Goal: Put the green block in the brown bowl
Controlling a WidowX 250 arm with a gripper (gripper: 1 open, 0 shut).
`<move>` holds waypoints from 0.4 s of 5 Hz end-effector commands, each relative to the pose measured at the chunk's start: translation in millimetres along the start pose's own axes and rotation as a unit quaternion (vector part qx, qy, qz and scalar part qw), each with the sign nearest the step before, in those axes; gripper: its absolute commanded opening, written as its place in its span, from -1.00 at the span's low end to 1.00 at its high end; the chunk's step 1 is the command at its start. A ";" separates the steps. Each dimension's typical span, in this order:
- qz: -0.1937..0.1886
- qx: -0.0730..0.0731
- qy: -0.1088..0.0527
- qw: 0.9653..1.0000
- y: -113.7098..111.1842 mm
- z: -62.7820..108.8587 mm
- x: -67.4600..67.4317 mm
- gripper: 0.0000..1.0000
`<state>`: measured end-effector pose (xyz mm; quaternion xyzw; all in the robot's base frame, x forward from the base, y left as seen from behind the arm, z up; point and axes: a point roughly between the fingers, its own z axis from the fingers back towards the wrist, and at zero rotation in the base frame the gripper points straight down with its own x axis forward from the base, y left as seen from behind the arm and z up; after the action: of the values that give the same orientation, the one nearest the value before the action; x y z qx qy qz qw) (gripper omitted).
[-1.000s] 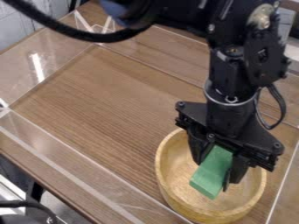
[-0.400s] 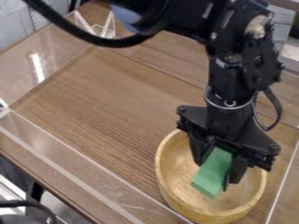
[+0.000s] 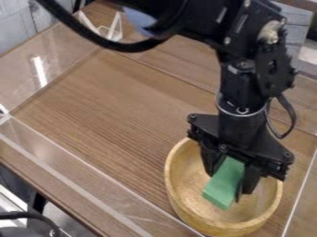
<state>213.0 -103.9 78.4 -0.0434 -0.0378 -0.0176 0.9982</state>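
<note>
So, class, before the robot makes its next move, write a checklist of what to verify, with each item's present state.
Bowl upright, opening facing up: ok, the brown bowl sits so.
Block held: ok, the gripper is closed on the green block.
Block over the bowl's opening: ok.
Block released: not ok, the gripper still grips it.
Block touching the bowl's bottom: cannot tell from this view.

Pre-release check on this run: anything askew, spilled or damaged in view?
Nothing stands out. The green block sits slanted between the fingers, over the brown bowl, which looks intact; no spill or damage visible.
</note>
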 end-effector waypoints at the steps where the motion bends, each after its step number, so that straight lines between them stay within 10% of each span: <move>1: 0.004 -0.010 -0.020 1.000 -1.3 8.0 10.7 -1.00; 2: 0.006 -0.012 -0.018 1.000 -0.2 6.9 12.7 -1.00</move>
<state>214.9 -101.2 74.6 -0.0463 -0.0316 -0.0144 0.9983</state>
